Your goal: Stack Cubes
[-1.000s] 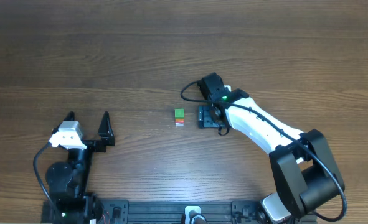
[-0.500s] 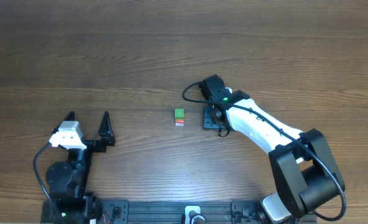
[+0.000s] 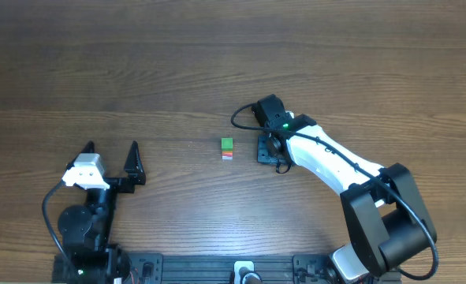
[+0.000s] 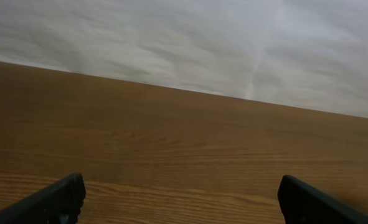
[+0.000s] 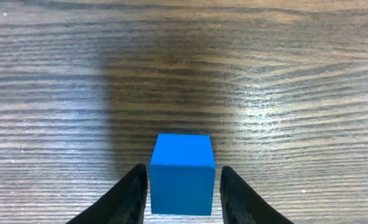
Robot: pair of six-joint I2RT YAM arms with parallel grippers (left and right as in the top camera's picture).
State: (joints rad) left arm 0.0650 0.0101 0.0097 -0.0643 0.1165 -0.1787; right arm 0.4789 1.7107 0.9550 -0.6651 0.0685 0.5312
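A blue cube [image 5: 182,177] sits between the fingers of my right gripper [image 5: 181,186], which is closing on it low over the wooden table. In the top view my right gripper [image 3: 267,149] covers that cube. Just left of it stands a small stack: a green cube [image 3: 227,143] resting on a red cube [image 3: 228,156]. At the table's left front, far from the cubes, my left gripper [image 3: 111,151] stands open with nothing in it; in its own view the left gripper [image 4: 182,208] faces bare table.
The brown wooden table [image 3: 138,63] stretches wide on all sides of the stack. A pale wall [image 4: 171,43] rises beyond the table's far edge in the left wrist view.
The dark outline of my right gripper narrowed and shifted slightly right a second ago, then stayed still. The left arm and the green-on-red stack have not moved.
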